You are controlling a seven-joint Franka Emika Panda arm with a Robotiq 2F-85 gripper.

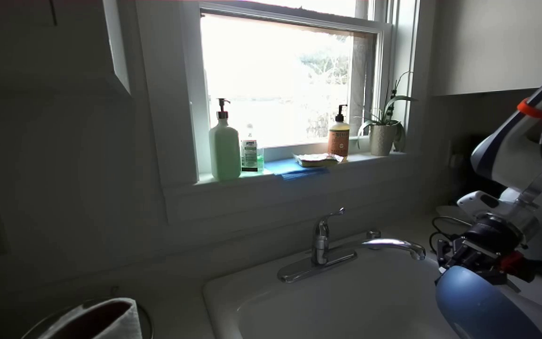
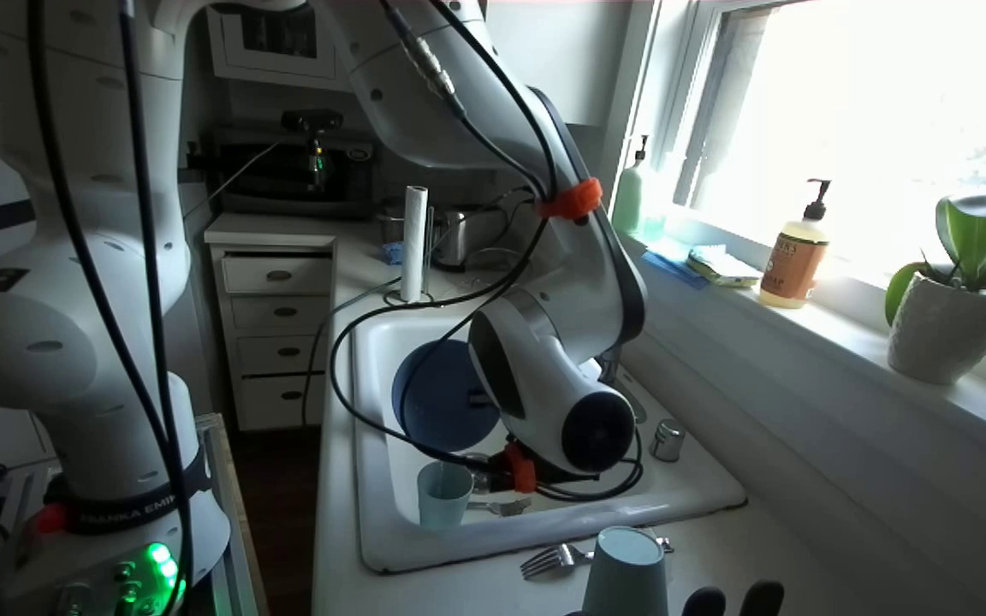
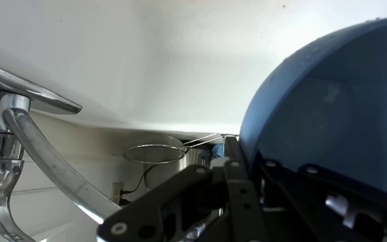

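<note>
A blue bowl (image 1: 485,306) is tilted on its side over the sink. My gripper (image 3: 247,158) is shut on its rim: one finger lies along the outside, the other is against the inner wall and partly lost in shadow. The hollow inside of the bowl (image 3: 331,111) fills the right of the wrist view, with a few wet specks on it. In an exterior view the bowl (image 2: 446,398) shows as a round disc beside the wrist, which hides most of the gripper there. Whether the bowl touches the sink, I cannot tell.
The faucet (image 1: 320,249) rises behind the white sink (image 2: 373,522), its spout close to the gripper. A pale cup (image 2: 444,494) and a fork (image 2: 506,507) lie in the sink. On the counter are an upturned cup (image 2: 627,573) and a fork (image 2: 553,559). Bottles line the windowsill.
</note>
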